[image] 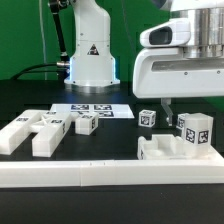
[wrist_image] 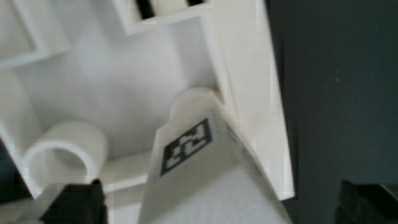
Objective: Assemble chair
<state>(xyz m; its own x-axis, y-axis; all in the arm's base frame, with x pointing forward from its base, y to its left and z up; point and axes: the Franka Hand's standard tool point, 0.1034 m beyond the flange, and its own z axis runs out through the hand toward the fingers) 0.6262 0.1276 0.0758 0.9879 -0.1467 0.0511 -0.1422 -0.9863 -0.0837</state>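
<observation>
The chair's white parts lie loose on the black table. In the exterior view a slab-like part point(image: 165, 150) sits at the right with a tagged block point(image: 196, 130) standing on it. A small tagged cube point(image: 147, 117) lies just behind it. My gripper point(image: 175, 105) hangs directly above this right-hand group. In the wrist view the gripper point(wrist_image: 217, 205) is open, and its dark fingertips point(wrist_image: 71, 200) stand on either side of a white tagged part point(wrist_image: 187, 145), with a gap on one side. A round peg-like feature point(wrist_image: 71, 155) shows beside the tag.
More white chair parts point(image: 35, 130) and another tagged cube point(image: 87, 123) lie at the exterior view's left. The marker board point(image: 92, 109) lies flat in the middle back. The long white border rail point(image: 110, 175) runs along the front. The robot base point(image: 90, 50) stands behind.
</observation>
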